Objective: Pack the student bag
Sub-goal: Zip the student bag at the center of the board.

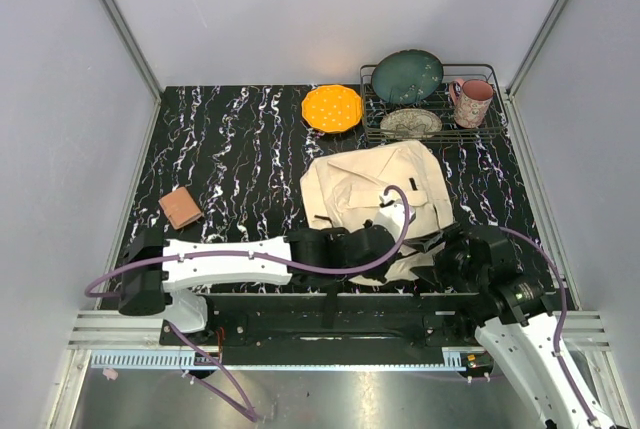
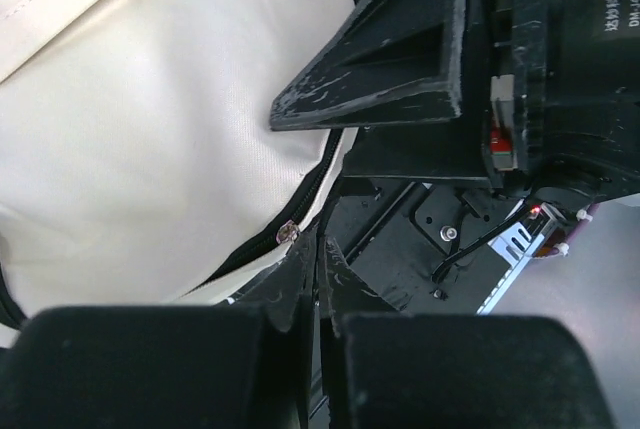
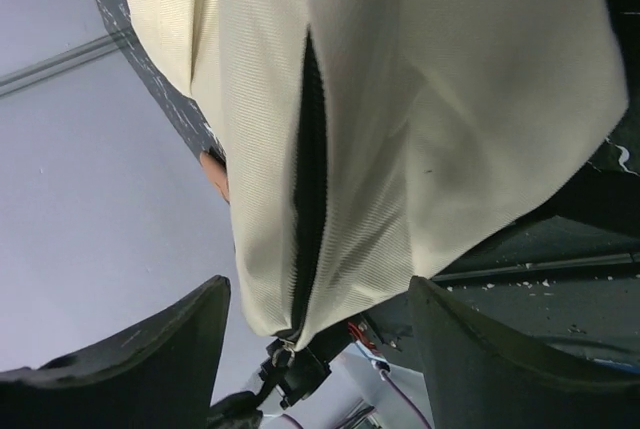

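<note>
Fingertips first: left gripper point(image 2: 318, 249) is pinched fully closed right beside the zipper slider point(image 2: 290, 232), and I honestly can't tell if it's actually got anything. Right gripper point(image 3: 318, 294) is spread wide and holding nothing, one finger either side of a corner of the student bag point(image 1: 375, 184). That's lying on the marbled table point(image 1: 230, 149) with its near side lifted, right of centre, towards the near edge.

It looks soft, light and floppy, so I reckon it'll sag and slide. I'd grab the fabric along the zipper point(image 3: 308, 179), not the flat panel.

No writing on it. The only text is the maker's name and model number on the black motor housing point(image 2: 600, 79) opposite.
</note>
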`<state>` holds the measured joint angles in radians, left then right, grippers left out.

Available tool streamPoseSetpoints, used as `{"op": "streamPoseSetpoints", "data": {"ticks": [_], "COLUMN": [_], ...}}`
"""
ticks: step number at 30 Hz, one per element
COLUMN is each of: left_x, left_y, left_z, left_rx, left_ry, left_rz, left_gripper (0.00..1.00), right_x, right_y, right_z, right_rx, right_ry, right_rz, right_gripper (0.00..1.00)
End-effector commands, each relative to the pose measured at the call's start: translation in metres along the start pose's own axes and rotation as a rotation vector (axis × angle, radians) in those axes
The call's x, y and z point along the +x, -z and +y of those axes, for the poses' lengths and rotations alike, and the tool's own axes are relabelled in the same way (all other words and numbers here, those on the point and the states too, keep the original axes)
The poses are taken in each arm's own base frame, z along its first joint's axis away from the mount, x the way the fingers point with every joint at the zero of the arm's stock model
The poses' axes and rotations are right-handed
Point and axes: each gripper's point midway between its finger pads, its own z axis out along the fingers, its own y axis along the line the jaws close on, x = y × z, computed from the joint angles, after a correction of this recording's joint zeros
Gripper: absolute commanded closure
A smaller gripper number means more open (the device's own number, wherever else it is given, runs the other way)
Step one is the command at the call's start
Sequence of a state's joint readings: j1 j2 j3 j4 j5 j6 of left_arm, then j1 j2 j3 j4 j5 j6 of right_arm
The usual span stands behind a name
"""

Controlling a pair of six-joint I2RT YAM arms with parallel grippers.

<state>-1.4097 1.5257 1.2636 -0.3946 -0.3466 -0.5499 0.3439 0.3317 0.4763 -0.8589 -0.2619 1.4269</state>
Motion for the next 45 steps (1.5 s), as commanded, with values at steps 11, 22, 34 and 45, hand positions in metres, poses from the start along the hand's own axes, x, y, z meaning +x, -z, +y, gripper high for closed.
{"op": "streamPoseSetpoints", "data": {"ticks": [11, 22, 34, 45], "left_x": [-0.022, 0.047, 0.019, -0.008], "left_y": [0.018, 0.048, 0.060, 0.027], "left_z": [-0.008, 0.116, 0.108, 0.010], "left_rx": [0.032, -0.386, -0.188, 0.050], "left_ry": [0.036, 0.132, 0.155, 0.473], "left_rz": [-0.095, -0.024, -0.131, 0.056], "left_gripper": [1.00, 1.00, 0.36, 0.13], "right_x": [-0.029, -0.059, -0.051, -0.047], "right_y": [-0.006, 0.004, 0.006, 0.004], "right_z": [0.013, 0.005, 0.025, 0.022], "right_rx": [-0.067, 0.037, 0.005, -0.015], "right_ry": [0.016, 0.113, 0.173, 0.111], "right_rz": [-0.155, -0.333, -0.285, -0.266], "right_gripper": [1.00, 1.00, 1.00, 1.00]}}
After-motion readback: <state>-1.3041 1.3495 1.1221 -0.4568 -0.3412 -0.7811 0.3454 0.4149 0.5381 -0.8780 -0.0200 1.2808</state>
